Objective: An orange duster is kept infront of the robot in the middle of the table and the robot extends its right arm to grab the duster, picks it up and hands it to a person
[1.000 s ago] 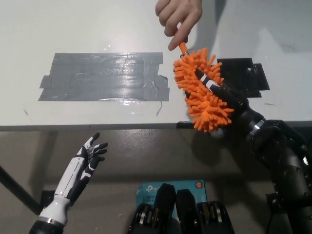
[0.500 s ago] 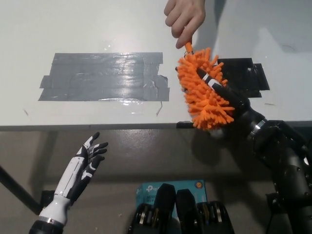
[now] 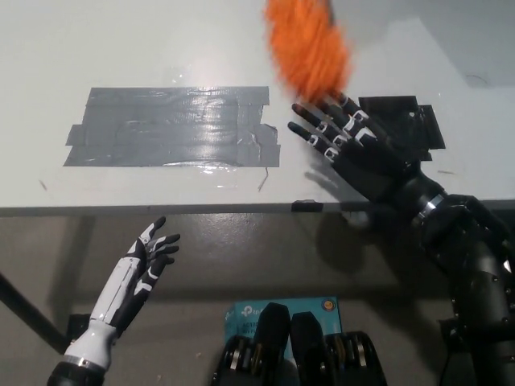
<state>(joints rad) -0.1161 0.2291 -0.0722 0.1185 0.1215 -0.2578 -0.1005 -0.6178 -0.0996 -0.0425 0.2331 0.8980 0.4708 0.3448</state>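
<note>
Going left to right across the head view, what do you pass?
White left hand resting open below the table edge → grey tape patch on the table → blurred orange duster at the top edge → black right hand, open with fingers spread → black tape patch.

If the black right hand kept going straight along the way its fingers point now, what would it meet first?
Most likely the orange duster, blurred just beyond the open right hand. The fingers point up and left toward its lower edge. Depth is unclear, so the duster may be higher above the table and the hand could pass beneath it.
</note>
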